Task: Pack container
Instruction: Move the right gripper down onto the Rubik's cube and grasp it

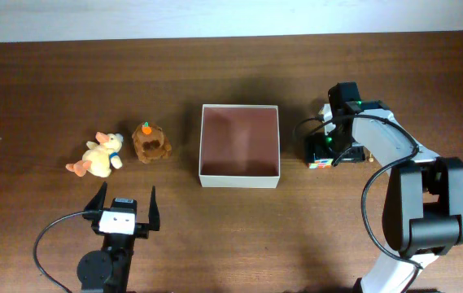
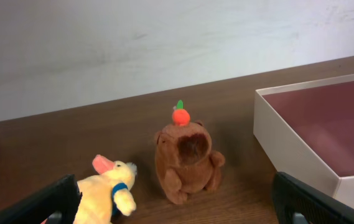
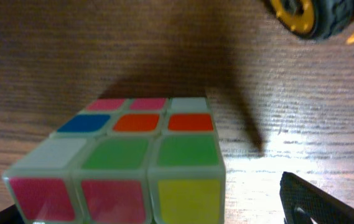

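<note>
1. Puzzle cube [image 3: 133, 162]: squares of pink, green, yellow, orange, blue and white. It sits between the widely spread fingers of the right gripper [image 1: 327, 149]; the visible finger [image 3: 316, 199] stands clear of it.
2. Yellow-hubbed toy wheel [image 3: 313, 15]: beyond the cube.
3. Container [image 1: 240, 181]: mid-table [image 1: 52, 81], lidless, floor bare.
4. Left gripper [image 1: 126, 199]: wide apart and holding nothing, near the yellow plush duck [image 1: 101, 155] and brown plush [image 1: 151, 142].
</note>
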Robot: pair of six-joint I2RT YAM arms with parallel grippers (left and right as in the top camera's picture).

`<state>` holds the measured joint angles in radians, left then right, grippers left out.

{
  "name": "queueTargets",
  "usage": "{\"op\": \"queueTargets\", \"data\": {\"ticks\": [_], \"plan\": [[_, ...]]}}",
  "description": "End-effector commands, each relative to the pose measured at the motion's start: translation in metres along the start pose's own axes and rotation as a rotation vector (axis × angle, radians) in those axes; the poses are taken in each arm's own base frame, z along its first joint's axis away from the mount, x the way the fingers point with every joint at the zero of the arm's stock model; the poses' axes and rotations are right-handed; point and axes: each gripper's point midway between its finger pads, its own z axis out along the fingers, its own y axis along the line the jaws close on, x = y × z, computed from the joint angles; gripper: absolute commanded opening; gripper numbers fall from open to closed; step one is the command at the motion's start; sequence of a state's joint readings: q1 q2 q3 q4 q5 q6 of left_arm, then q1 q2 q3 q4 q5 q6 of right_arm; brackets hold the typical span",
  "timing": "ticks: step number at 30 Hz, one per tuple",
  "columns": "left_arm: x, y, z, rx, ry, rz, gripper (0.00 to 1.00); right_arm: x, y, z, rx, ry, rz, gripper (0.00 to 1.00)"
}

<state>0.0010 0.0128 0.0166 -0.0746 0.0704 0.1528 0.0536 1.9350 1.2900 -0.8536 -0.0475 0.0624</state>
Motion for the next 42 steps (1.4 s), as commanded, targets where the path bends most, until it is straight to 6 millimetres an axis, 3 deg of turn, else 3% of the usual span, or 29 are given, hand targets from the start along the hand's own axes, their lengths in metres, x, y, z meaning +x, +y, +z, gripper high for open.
{"op": "queueTargets", "data": {"ticks": [1,12,20,32,33,42], "plan": [[0.002,-0.001,0.000,0.000,-0.001,-0.008,0.99,-0.001,0.002,0.003,-0.028,-0.005,-0.024,0.96],[0.002,-0.001,0.000,0.000,-0.001,-0.008,0.99,-0.011,0.007,0.002,-0.051,-0.047,-0.075,0.94],[0.002,-0.001,0.000,0.000,-0.001,-0.008,0.99,-0.016,0.007,0.002,-0.051,-0.067,-0.080,0.84],[0.002,-0.001,0.000,0.000,-0.001,-0.008,0.99,-0.014,0.020,0.008,-0.050,-0.070,-0.119,0.81],[0.002,-0.001,0.000,0.000,-0.001,-0.008,0.99,-0.014,0.020,0.009,-0.047,-0.067,-0.121,0.78],[0.002,-0.001,0.000,0.000,-0.001,-0.008,0.99,-0.008,0.008,0.021,0.015,-0.027,-0.117,0.68]]}}
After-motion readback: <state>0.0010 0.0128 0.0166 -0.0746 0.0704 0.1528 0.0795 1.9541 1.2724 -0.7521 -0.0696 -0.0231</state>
